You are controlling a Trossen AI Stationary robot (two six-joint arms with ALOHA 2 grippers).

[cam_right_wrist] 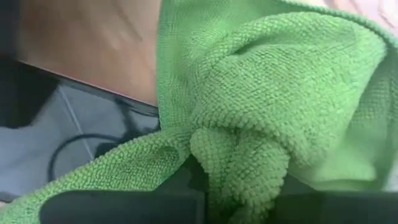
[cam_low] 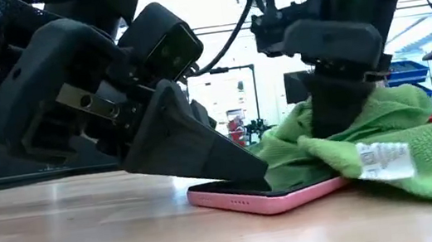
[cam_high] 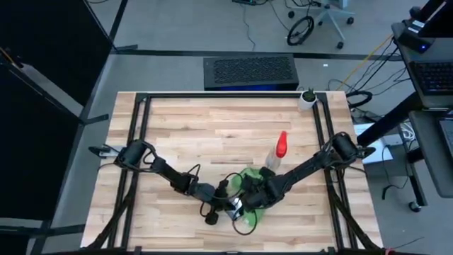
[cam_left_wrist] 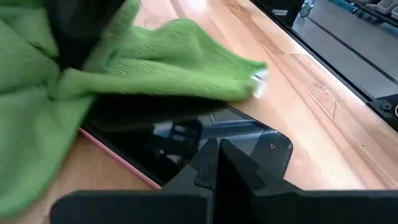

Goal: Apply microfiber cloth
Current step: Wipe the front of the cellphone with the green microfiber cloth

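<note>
A black phone in a pink case (cam_low: pixel 268 198) lies flat on the wooden table near its front edge. The bright green microfiber cloth (cam_low: pixel 385 132) lies bunched over the phone's right end, its white label (cam_low: pixel 384 159) hanging at the front. My left gripper (cam_left_wrist: pixel 217 158) is shut, its tip down on the phone's screen (cam_left_wrist: pixel 186 130). My right gripper (cam_low: pixel 336 113) stands over the phone, shut on a bunch of the cloth (cam_right_wrist: pixel 280 81). In the high view both grippers meet at the cloth (cam_high: pixel 249 177). My left gripper presses its shut fingertips (cam_low: pixel 249 179) down on the phone's screen near the end clear of the cloth, slanting down from the table's left. The phone lies flat on the table. My right gripper pinches a gathered bunch of the cloth (cam_right_wrist: pixel 239 155), several layers, between its two fingers from above. The cloth below the fingers rests on the phone's other end, slack, and spreads on the table.
A clear spray bottle with a red nozzle (cam_high: pixel 277 152) stands just beyond the cloth, toward the far right. A small white pot (cam_high: pixel 307 98) sits at the far right corner. Black frame rails (cam_high: pixel 141 142) run along the table's sides.
</note>
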